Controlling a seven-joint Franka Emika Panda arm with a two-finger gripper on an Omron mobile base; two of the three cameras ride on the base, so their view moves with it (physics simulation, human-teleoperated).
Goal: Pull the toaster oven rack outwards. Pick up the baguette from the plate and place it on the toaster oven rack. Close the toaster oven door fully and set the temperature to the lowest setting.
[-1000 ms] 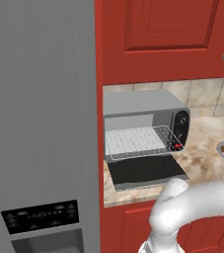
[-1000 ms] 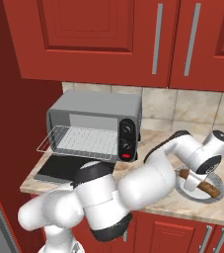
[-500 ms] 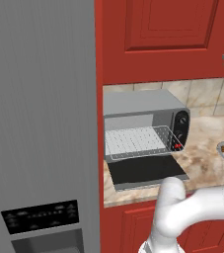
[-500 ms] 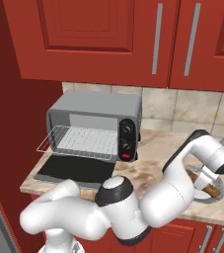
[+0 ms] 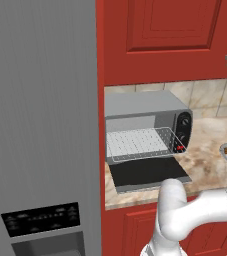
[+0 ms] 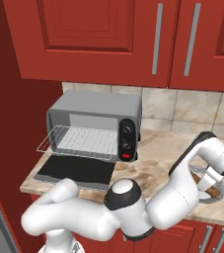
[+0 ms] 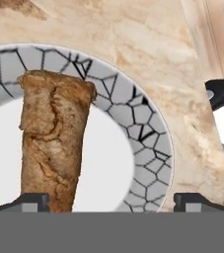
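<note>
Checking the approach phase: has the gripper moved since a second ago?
Yes. In the right base view the gripper has swung right and down, away from the toaster oven, over the plate.

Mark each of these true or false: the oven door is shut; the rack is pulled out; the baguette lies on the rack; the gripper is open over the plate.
1. The toaster oven door is shut. False: it lies folded down, open.
2. The toaster oven rack is pulled out past the oven's front. True.
3. The baguette lies on the rack. False: it lies on the plate.
4. The gripper is open over the plate. True: its fingertips stand wide apart, holding nothing.
</note>
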